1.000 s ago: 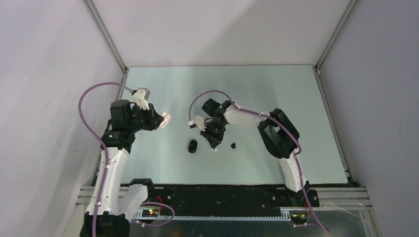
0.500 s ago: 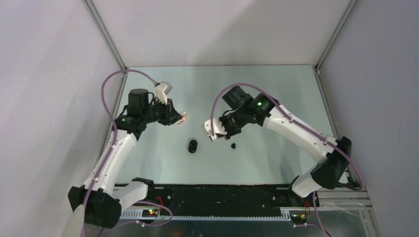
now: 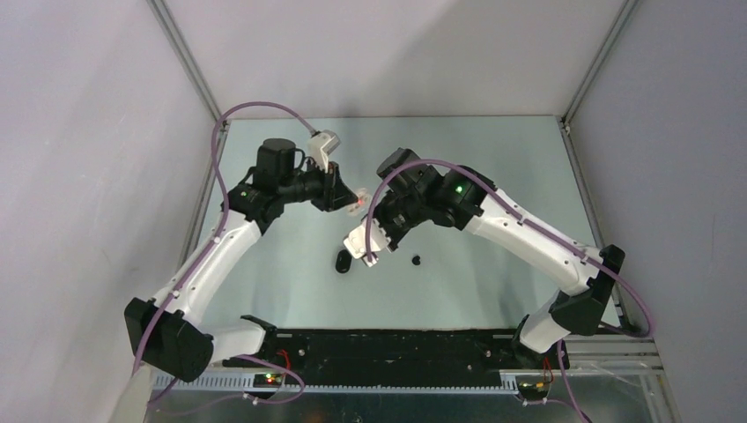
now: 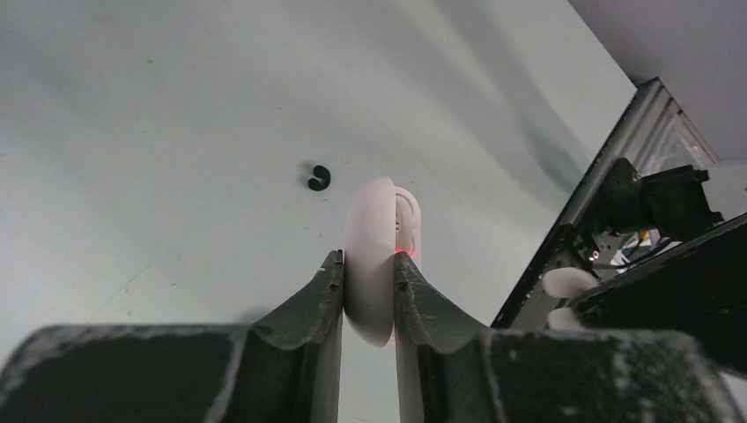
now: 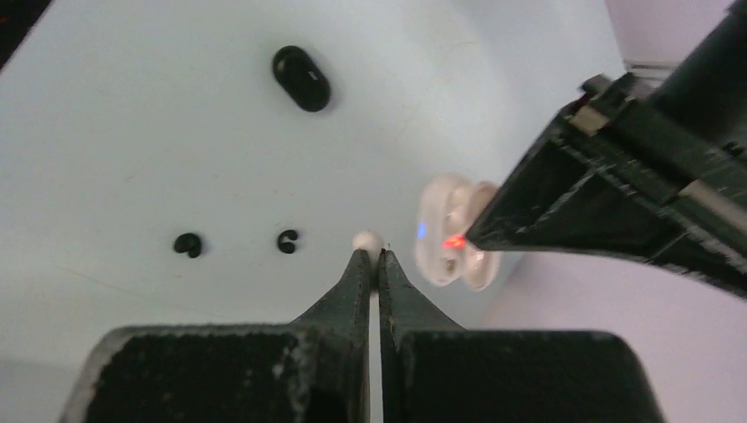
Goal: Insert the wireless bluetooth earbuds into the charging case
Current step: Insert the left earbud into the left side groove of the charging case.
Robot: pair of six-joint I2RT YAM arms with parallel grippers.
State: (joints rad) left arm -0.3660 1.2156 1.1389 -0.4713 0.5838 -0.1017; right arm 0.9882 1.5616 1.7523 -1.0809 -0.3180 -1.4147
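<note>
On the tabletop (image 3: 484, 167): black charging case (image 5: 301, 77) lying flat, two black earbuds (image 5: 187, 245) near it.
Left tool (image 4: 368, 260): clamped on a white case (image 4: 370, 220), held aloft.
Right tool (image 5: 370, 257): closed, pinching a white earbud (image 5: 367, 240) beside that case.

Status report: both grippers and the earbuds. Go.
Left gripper shut on white case. Right gripper shut on white earbud, close beside that case. Black charging case, two black earbuds on table. Nothing between.
</note>
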